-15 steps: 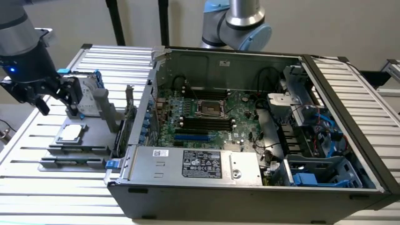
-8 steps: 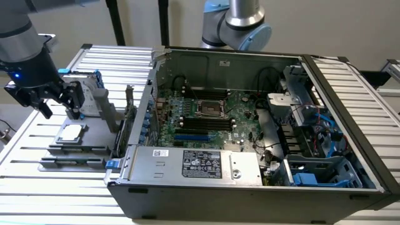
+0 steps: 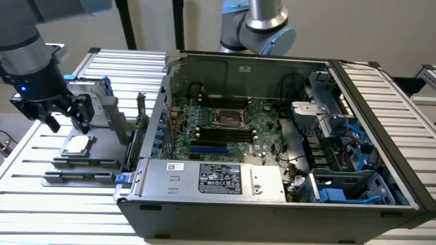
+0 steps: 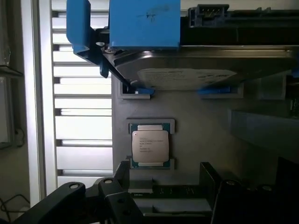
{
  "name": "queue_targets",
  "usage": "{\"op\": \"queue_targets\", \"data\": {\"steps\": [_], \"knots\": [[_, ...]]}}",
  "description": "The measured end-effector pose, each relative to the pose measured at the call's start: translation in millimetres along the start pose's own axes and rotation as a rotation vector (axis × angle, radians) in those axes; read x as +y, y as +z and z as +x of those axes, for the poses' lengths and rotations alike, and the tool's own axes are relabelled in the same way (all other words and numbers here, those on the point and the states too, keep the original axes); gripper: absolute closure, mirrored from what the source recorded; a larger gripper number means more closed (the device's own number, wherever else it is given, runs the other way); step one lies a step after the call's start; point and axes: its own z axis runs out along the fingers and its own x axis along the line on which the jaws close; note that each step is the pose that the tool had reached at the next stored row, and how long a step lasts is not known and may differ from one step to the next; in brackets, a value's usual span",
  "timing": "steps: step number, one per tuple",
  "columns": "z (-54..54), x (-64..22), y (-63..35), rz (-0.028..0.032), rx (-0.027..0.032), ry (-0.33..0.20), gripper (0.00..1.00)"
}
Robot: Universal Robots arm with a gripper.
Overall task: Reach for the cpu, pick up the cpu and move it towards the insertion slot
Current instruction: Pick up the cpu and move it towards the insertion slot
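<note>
The cpu [image 3: 76, 144] is a small flat square chip with a silvery top, lying in a recess of a grey holder plate [image 3: 41, 153] at the exterior view's left. My gripper [image 3: 68, 122] hangs just above it, open, its two black fingers spread apart with nothing between them. In the wrist view the cpu [image 4: 150, 146] lies flat in its grey seat, with the dark fingers [image 4: 120, 179] of my gripper [image 4: 163, 189] a short way off it. The insertion slot [image 3: 229, 119] is the square metal-framed socket on the green board inside the open computer case.
A silver hard drive in a blue frame [image 4: 201, 70] stands upright just beyond the cpu [image 3: 95, 102]. The case wall [image 3: 146, 127] rises between holder and motherboard. Black memory slots [image 3: 221, 133] flank the socket. A second arm [image 3: 259, 25] hangs behind the case.
</note>
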Motion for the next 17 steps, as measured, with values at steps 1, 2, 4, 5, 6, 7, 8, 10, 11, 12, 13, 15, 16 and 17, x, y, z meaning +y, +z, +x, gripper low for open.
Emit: {"op": "queue_targets", "data": {"steps": [1,2,4,5,6,7,8,10,11,12,13,15,16,17], "knots": [[0.5,0.5,1.9,0.0000,0.0000,0.001,0.29],[1.1,0.8,3.7,0.0000,0.0000,0.002,0.29],[2.8,1.0,7.3,0.0002,0.0001,0.003,0.29],[3.8,1.1,9.1,0.0002,0.0001,0.004,0.29],[4.8,1.1,10.9,0.0003,0.0001,0.004,0.29],[5.9,1.1,12.8,0.0003,-0.0001,0.004,0.29],[6.9,1.1,14.6,0.0003,-0.0002,0.004,0.29],[8.5,1.0,18.3,0.0003,-0.0001,0.004,0.29],[8.7,1.0,20.1,0.0004,0.0000,0.004,0.29],[8.7,0.9,21.9,0.0003,-0.0001,0.004,0.29],[8.7,0.9,23.7,0.0004,0.0000,0.004,0.29],[8.8,1.0,27.3,0.0003,-0.0001,0.004,0.29],[8.8,1.0,29.0,0.0003,0.0000,0.004,0.29],[8.8,0.9,31.0,0.0004,0.0000,0.004,0.29]]}}
